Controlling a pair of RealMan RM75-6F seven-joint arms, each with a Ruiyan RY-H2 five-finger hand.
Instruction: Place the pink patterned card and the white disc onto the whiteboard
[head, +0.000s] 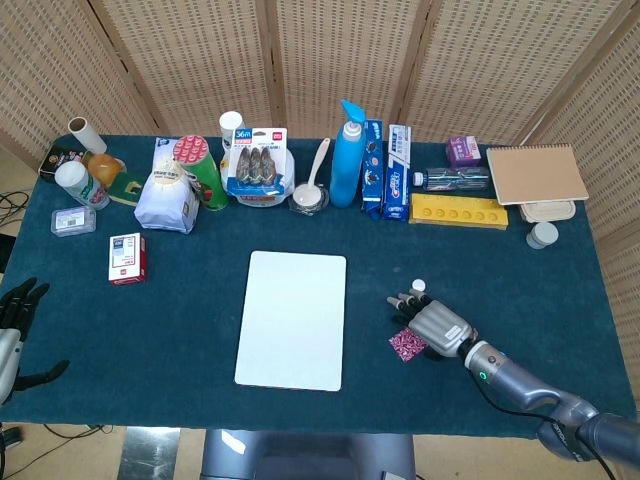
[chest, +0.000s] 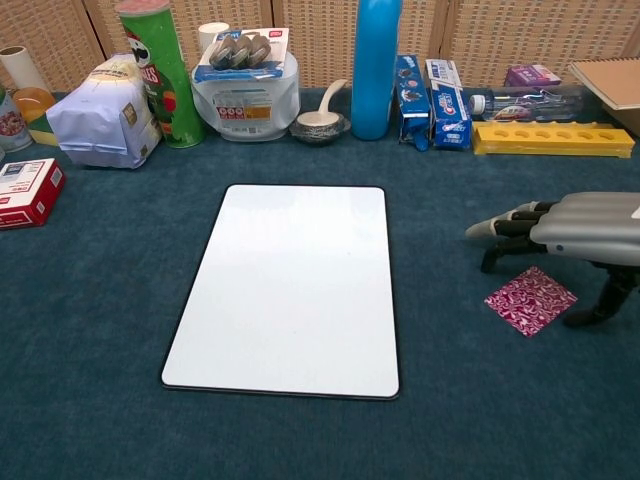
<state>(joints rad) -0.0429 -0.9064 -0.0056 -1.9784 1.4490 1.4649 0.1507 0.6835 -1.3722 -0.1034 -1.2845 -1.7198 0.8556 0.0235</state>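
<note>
At the far left edge of the head view, the left hand (head: 14, 318) hovers above the surface (head: 180, 330), with dark fingers spread apart and nothing in it. It is well apart from all the task's things.

The whiteboard (head: 292, 319) lies flat in the middle of the surface. Its long axis runs from the near edge toward the back row of goods, slightly leaning, and its top is bare.

To the right of the whiteboard lies the pink patterned card (chest: 531, 299). It is flat on the surface and turned like a diamond, so one corner points to the whiteboard and one to the near edge. The white disc (head: 419, 286) lies a little further back, just beyond the fingertips of the right hand.

The right hand (chest: 575, 229) rests on the surface just behind the card with the palm down. The fingers (chest: 497, 228) are stretched out together and point left, toward the whiteboard. The thumb (chest: 603, 300) reaches down beside the right corner of the card; I cannot tell if it touches it. The hand holds nothing and is wide. Its forearm (head: 530, 388) runs to the near right corner.
</note>
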